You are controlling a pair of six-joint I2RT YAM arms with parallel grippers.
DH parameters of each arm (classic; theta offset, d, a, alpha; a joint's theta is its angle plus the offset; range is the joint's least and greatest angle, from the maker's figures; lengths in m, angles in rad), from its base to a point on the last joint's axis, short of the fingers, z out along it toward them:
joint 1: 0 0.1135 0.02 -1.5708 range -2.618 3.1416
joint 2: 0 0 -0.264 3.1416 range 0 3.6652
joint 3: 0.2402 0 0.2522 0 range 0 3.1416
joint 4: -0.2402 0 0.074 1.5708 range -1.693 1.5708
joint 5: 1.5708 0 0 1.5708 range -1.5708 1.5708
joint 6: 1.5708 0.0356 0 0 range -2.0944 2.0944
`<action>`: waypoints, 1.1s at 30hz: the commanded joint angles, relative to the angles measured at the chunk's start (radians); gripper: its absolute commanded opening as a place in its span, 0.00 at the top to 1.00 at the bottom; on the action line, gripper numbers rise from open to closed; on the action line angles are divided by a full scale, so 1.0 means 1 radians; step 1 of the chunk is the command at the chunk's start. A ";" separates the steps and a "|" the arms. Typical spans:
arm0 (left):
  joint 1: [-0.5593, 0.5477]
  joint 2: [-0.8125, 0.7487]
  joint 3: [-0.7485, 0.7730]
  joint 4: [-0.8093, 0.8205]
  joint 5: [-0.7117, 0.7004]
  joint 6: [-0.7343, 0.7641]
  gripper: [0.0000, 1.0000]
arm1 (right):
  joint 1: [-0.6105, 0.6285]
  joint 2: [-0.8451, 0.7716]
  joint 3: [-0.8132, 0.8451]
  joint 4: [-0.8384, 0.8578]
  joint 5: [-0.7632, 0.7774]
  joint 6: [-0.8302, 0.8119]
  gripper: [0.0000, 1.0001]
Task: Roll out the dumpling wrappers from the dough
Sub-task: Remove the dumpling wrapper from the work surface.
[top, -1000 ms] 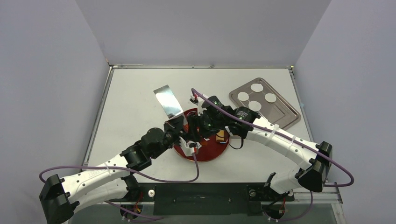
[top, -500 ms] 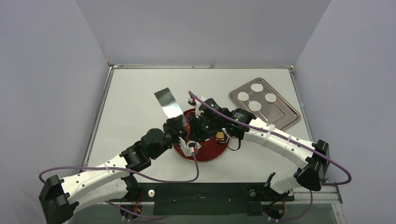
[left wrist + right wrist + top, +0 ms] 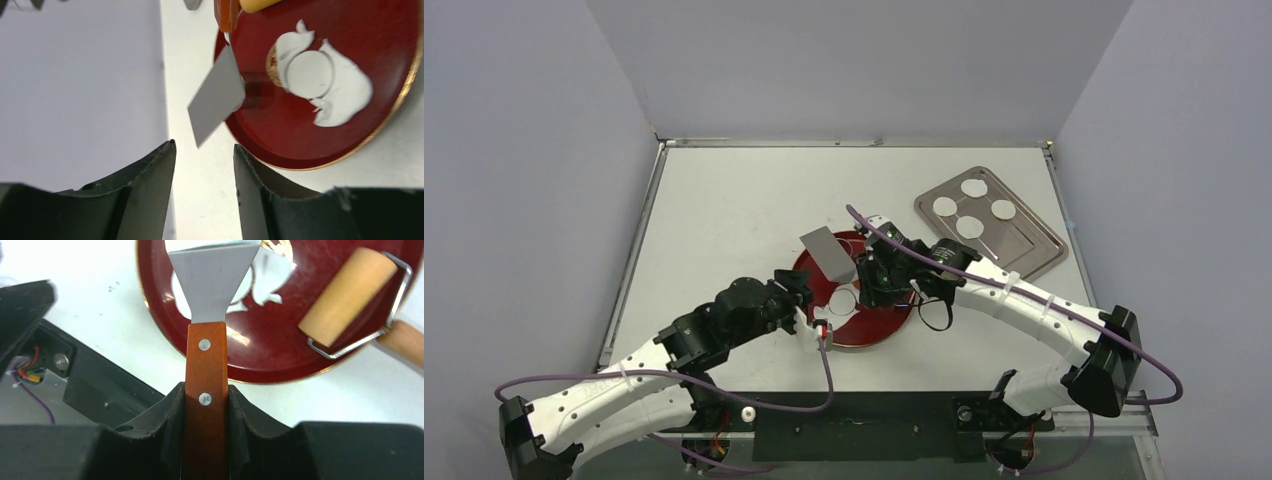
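A flattened white dough sheet [image 3: 347,92] lies on a red plate [image 3: 879,325]. A round wrapper [image 3: 310,74] is cut in the sheet's middle and shows in the top view [image 3: 844,300]. Several more wrappers [image 3: 969,227] lie on a metal tray. My right gripper [image 3: 206,386] is shut on the wooden handle of a spatula [image 3: 206,355]. The spatula's metal blade [image 3: 829,255] hangs over the plate's left part and hides some of the dough [image 3: 272,270]. My left gripper [image 3: 202,147] is open and empty, just off the plate's near-left rim [image 3: 300,162].
A wooden rolling pin [image 3: 347,295] with a wire frame lies on the plate's right side. The metal tray [image 3: 1024,245] sits at the back right of the white table. The two arms reach close together at the plate without crossing.
The spatula blade has swung from beyond the plate's far-left rim down over the plate. My left arm has drawn back toward the near left. The wrapper now shows on the plate.
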 commanded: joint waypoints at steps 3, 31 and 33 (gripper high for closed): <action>0.008 0.104 0.190 -0.288 0.065 -0.443 0.54 | -0.021 -0.099 -0.002 -0.112 0.074 0.062 1.00; 0.623 0.674 0.429 -0.377 0.161 -1.481 0.46 | 0.127 -0.223 0.018 -0.500 0.107 0.243 1.00; 0.623 0.676 0.377 -0.307 0.136 -1.523 0.46 | 0.131 -0.222 0.019 -0.520 0.104 0.249 1.00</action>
